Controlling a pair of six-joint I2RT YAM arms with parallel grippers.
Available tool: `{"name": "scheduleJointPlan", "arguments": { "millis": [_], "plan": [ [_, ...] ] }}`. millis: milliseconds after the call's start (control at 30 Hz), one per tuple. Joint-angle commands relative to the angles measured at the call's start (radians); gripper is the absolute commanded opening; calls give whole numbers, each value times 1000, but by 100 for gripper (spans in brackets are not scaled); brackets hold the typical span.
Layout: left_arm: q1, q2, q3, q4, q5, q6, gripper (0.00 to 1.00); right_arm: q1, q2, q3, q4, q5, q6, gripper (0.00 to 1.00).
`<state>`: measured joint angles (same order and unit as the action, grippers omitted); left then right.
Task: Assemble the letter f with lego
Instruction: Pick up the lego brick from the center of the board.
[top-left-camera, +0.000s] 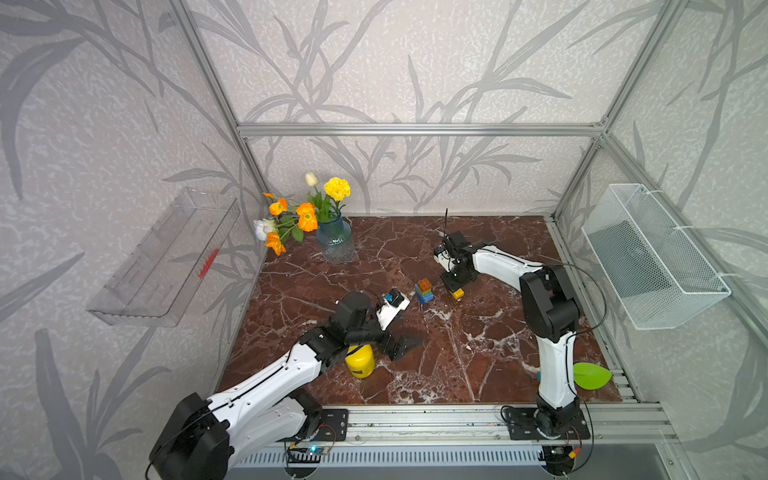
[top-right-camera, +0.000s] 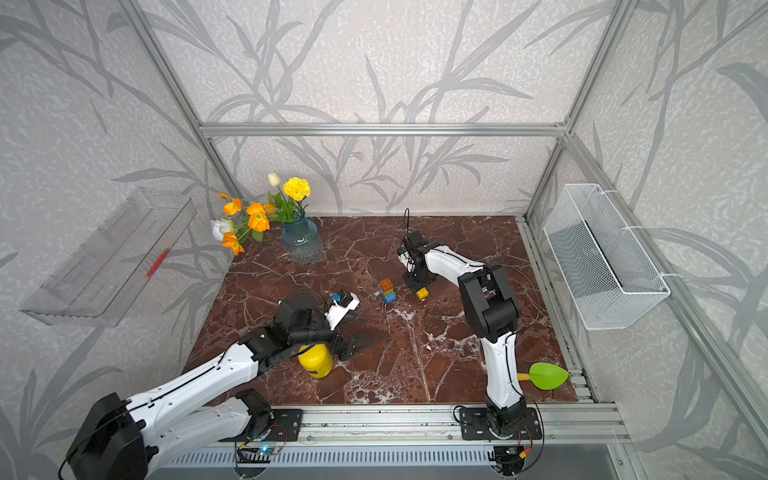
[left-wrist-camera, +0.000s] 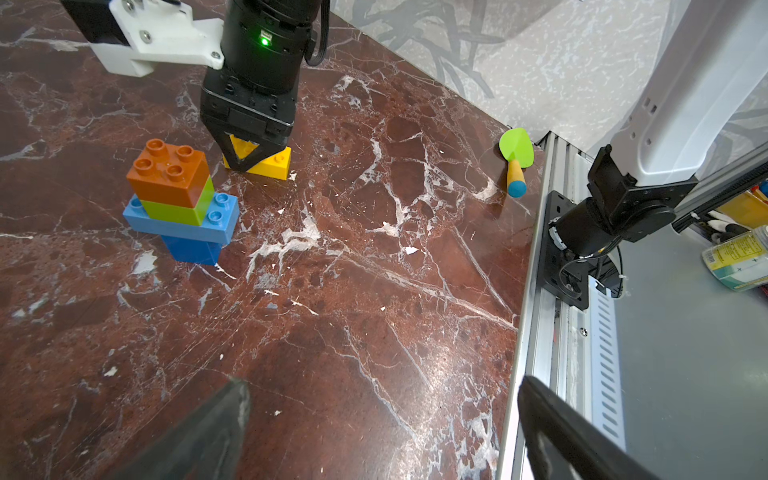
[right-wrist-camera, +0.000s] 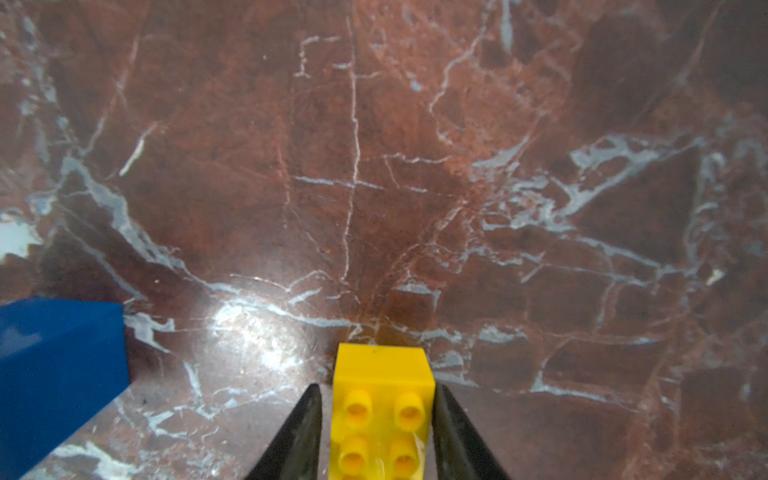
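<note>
Both top views: a part-built stack (top-left-camera: 424, 291) (top-right-camera: 387, 291) of bricks stands upright mid-table (top-left-camera: 478, 353). A loose yellow brick (top-left-camera: 459, 294) lies just beside it, under the right gripper (top-left-camera: 455, 291). The left gripper (top-left-camera: 402, 347) sits nearer the front, well apart from the stack. Left wrist view: orange brick (left-wrist-camera: 166, 172) on green brick (left-wrist-camera: 178, 212), on long light-blue brick (left-wrist-camera: 183, 228), on dark-blue brick (left-wrist-camera: 193, 249); the left gripper's fingers (left-wrist-camera: 208, 436) are spread wide. Right wrist view: the right gripper's fingers (right-wrist-camera: 457, 436) flank the yellow brick (right-wrist-camera: 382, 415) on the table, one touching it and a thin gap at the other, so it is not clamped.

Narrow gap between brick stack (left-wrist-camera: 174, 187) and yellow brick (left-wrist-camera: 275, 164); open marble (left-wrist-camera: 374, 299) nearby.
</note>
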<state>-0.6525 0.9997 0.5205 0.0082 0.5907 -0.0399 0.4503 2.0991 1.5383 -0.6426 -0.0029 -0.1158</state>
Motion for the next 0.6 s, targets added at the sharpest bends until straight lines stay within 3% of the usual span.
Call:
{"name": "scheduleJointPlan", "arguments": {
  "millis": [0, 567],
  "plan": [
    [-3, -25, -12, -7, -16, 13, 99, -5, 13, 29, -20, -11, 11, 42],
    [-4, -43, -19, -19, -36, 13, 99, -7, 2, 45, -41, -23, 16, 30]
  ]
}}
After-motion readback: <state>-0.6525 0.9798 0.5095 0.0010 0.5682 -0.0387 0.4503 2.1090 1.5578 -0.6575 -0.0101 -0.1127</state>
